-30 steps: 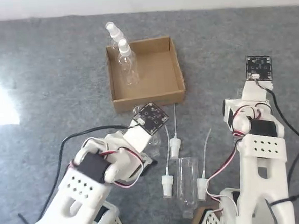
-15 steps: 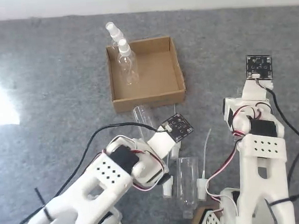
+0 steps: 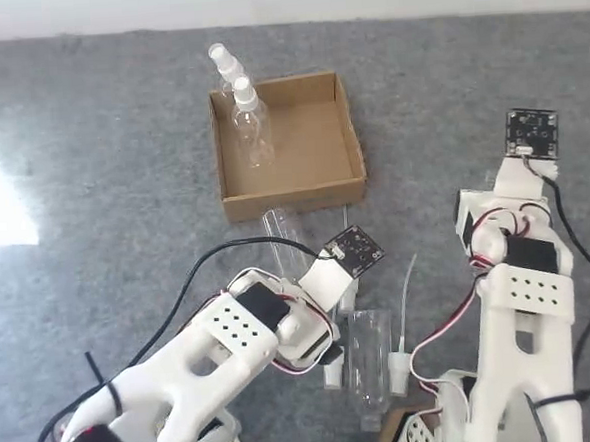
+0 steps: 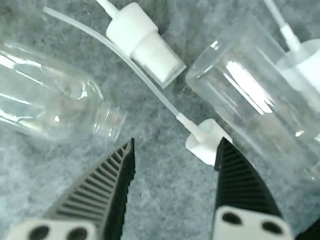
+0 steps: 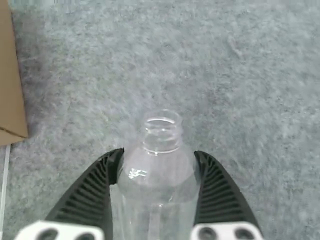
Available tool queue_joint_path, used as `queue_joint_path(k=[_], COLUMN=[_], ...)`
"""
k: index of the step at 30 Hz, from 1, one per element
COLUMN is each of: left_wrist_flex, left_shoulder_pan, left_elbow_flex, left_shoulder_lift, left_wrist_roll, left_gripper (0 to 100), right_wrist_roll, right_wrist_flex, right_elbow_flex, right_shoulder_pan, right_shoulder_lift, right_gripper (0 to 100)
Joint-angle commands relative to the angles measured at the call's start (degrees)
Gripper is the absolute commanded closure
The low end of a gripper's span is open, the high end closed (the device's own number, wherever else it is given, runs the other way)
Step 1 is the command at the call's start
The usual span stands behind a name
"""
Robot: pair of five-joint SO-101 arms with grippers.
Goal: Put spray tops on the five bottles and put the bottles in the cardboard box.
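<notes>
1. Bottles with spray tops already on appear in the high view. One sits inside the cardboard box at its far left corner. Another rises past that corner with its lower part cut off by the box wall, so I cannot tell whether it stands inside or behind.
2. On the bench in front of the box, the left arm lies across an open bottle and loose spray tops, hiding parts of them. A second open bottle and a spray top just beside it lie uncovered.
3. The left wrist view has the left jaws spread wide and holding nothing. A small spray top on its long tube lies between the tips, and a bottle neck lies to one side.
4. The right wrist view has the right jaws pinching a capless bottle at its shoulders, its neck pointing away over grey bench.
</notes>
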Motion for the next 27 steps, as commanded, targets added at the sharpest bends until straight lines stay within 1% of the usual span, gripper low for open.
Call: queue_joint_path(k=[1, 3, 11, 18, 27], left_wrist_flex=[-1.14, -1.23, -1.23, 1.58, 1.23], left_shoulder_pan=[0.35, 0.35, 0.35, 0.35, 0.35], left_elbow_flex=[-0.13, -0.13, -0.4, -4.44, -7.16], left_shoulder_lift=[1.32, 1.58, 1.76, 1.85, 1.93], left_wrist_roll=[0.79, 0.79, 0.44, 0.44, 0.79], left_gripper=[76, 76, 76, 76, 76], right_wrist_roll=[-0.7, -1.67, -1.67, -1.67, -1.49], right_wrist_flex=[-1.45, -1.45, -1.45, -2.59, -2.59], right_elbow_flex=[-1.23, -1.23, -1.23, -0.97, -0.97], right_shoulder_pan=[1.98, 2.15, 2.07, 2.07, 1.89], right_shoulder_lift=[-1.89, -1.89, -1.89, -1.89, -1.89], right_gripper=[96.1, 96.1, 96.1, 96.1, 96.1])
